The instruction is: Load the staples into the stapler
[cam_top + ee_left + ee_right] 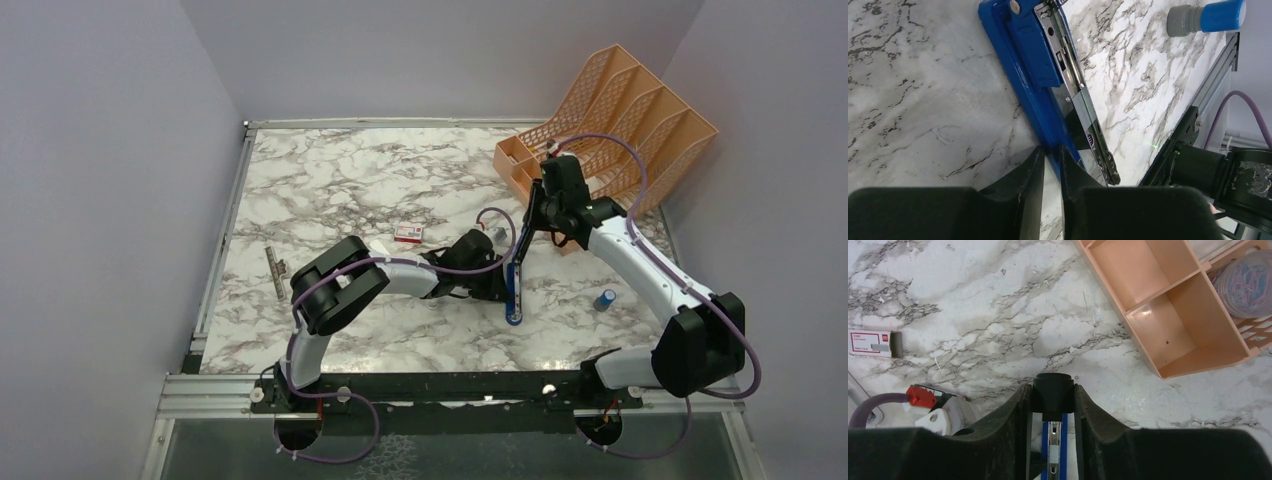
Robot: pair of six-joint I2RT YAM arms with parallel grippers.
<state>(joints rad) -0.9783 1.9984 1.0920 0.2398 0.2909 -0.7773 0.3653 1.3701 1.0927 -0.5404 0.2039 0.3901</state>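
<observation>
End effector (1052,391) on the right grips upraised blue-and-black tool (516,282).

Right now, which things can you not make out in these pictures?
- Left wrist view: left hand, its own fingers hide whether anything is pinched.
- Right wrist view: blue tool, mostly hidden by the right hand.
- Top view: slim grey strip on the left, too small to identify.

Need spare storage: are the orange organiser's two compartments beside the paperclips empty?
Empty: both floors of the orange organiser are bare, save one speck.
</observation>
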